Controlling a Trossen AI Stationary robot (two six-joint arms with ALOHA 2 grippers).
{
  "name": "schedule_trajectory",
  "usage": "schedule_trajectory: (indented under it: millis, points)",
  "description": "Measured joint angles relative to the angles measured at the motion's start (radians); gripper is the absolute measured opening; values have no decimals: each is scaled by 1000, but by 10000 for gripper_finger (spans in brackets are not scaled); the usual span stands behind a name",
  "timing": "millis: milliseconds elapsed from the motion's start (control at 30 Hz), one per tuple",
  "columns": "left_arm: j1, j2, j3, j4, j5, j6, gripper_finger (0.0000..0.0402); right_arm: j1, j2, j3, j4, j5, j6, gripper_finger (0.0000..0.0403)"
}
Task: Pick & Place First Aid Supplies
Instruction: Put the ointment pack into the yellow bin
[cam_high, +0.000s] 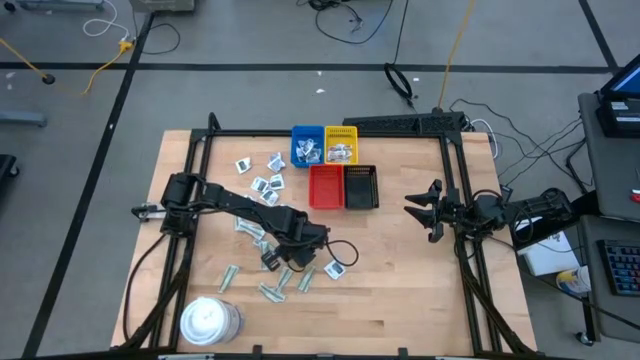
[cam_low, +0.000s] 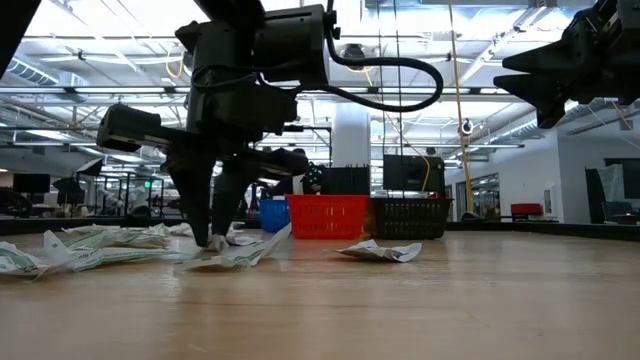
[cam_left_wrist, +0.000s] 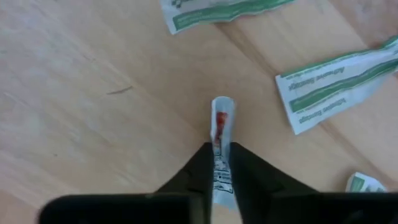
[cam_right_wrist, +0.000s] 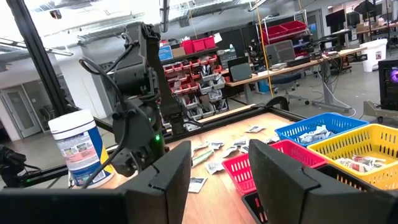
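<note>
Two dark fingers of the left gripper (cam_left_wrist: 221, 163) pinched a narrow white packet (cam_left_wrist: 221, 127) with red print, standing on edge against the wooden table (cam_left_wrist: 93, 93). Just ahead lay green-striped strips (cam_left_wrist: 339, 81) with small green lettering too blurred to read. The right gripper (cam_high: 432, 211) hung apart, fingers spread, above bare wood.

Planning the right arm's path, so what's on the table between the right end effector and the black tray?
Nothing: in the high view, only bare wood lies between the right end effector and the black tray. The packets lie scattered left of the trays.
</note>
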Motion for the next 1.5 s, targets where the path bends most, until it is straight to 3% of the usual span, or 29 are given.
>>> schedule_trajectory:
  millis: [133, 433, 933, 1100, 1300, 1500]
  points:
    - [1, 0, 0, 0, 40, -15, 7, 0, 0, 0, 0, 0, 0, 155]
    - [59, -34, 24, -38, 55, -187, 2, 0, 0, 0, 0, 0, 0, 155]
    - [267, -233, 69, -70, 46, -958, 1, 0, 0, 0, -1, 0, 0, 155]
    - [312, -258, 70, -76, -13, -1225, 1, 0, 0, 0, 0, 0, 0, 155]
    - [402, -196, 148, -93, -49, -1272, 0, 0, 0, 0, 0, 0, 0, 155]
    - [494, -91, 306, -148, -46, -1250, 0, 0, 0, 0, 0, 0, 0, 155]
